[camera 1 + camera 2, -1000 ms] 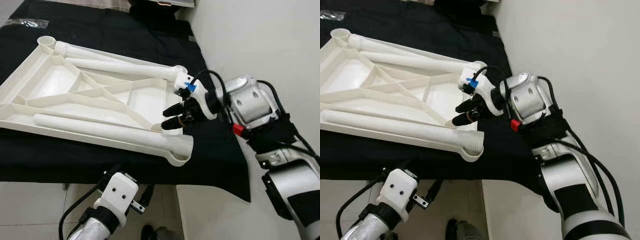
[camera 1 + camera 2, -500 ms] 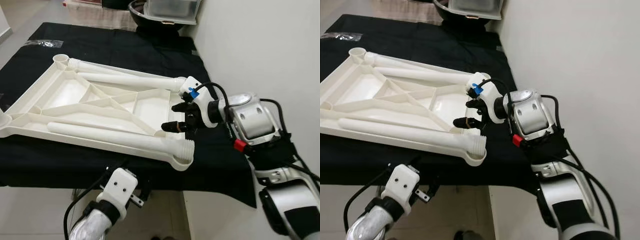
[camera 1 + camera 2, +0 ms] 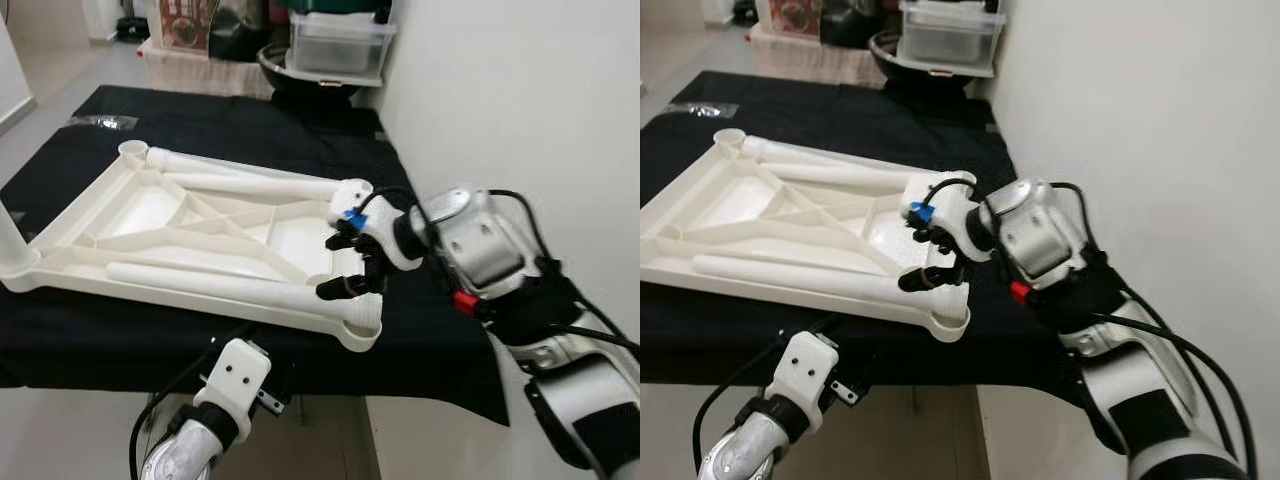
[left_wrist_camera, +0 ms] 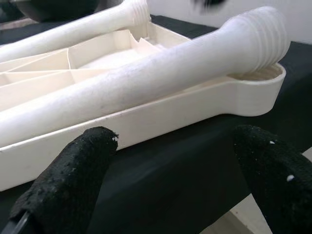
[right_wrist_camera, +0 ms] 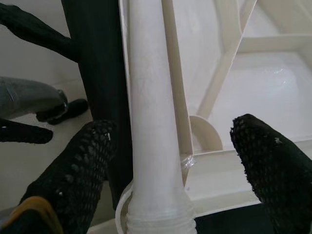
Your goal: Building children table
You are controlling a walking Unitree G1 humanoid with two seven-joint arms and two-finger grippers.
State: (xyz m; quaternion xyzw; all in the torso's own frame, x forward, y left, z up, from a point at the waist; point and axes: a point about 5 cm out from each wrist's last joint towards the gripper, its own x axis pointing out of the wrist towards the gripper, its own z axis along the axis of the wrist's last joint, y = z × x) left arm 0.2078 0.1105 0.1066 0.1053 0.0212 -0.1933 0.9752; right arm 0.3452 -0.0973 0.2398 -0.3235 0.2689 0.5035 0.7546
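Right now the right gripper (image 3: 352,265) hangs with its fingers spread wide over the threaded end of the near leg (image 3: 220,285), straddling it without touching; its wrist view shows the leg running between the two black pads (image 5: 80,168). That leg lies loose along the near edge of the upturned white tabletop (image 3: 180,215), which rests on the black-covered table (image 3: 440,340), its end at the corner socket (image 3: 362,328) nearest the right edge. A second leg (image 3: 250,185) lies along the far edge. By my judgement the step in hand is grasping the near leg; next the fingers must lower, close, then lift it upright into the socket. The left gripper (image 4: 165,161), also wide open, waits below the table's near edge; its wrist view shows the leg's threads and the socket rim from the side.
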